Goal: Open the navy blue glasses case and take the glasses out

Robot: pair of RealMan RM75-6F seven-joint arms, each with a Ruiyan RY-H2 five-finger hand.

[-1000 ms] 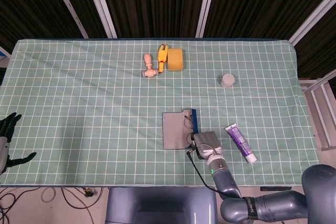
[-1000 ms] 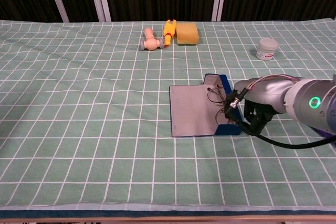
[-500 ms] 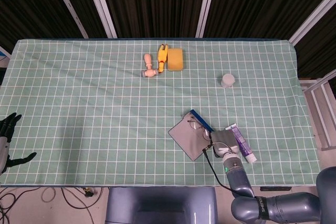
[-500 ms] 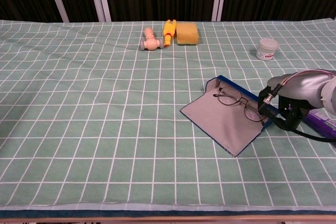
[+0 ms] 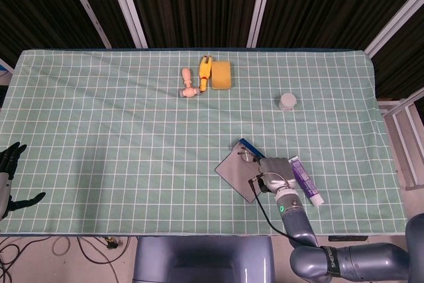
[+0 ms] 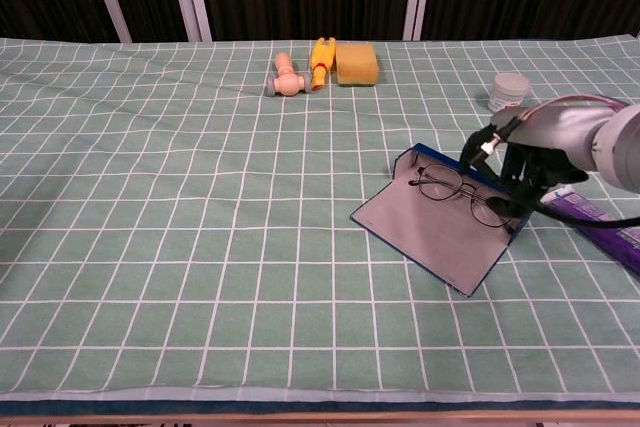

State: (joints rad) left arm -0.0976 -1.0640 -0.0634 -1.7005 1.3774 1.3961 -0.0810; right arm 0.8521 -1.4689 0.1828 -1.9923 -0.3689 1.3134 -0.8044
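Note:
The navy blue glasses case (image 6: pixel 440 237) lies open on the green checked cloth, turned at an angle, with its grey inner flap (image 5: pixel 237 171) spread flat. Thin wire glasses (image 6: pixel 458 193) rest on it along its navy far edge (image 5: pixel 246 145). My right hand (image 6: pixel 528 175) hangs over the case's right end, its dark fingers curled down against the right lens and the case edge. Whether they pinch either one is hidden. From above, the right hand (image 5: pixel 277 169) covers that end of the case. My left hand (image 5: pixel 9 167) sits at the table's left edge with its fingers apart, holding nothing.
A purple toothpaste tube (image 6: pixel 605 229) lies just right of the case, close to my right hand. A white jar (image 6: pixel 510 93) stands behind it. A yellow sponge (image 6: pixel 358 63), a yellow-orange toy (image 6: pixel 321 51) and a peach toy (image 6: pixel 285 78) sit at the back centre.
The case has slid right and turned from square to diagonal, following my right hand. The hand has since moved a little farther back. The glasses now lie mostly in view.

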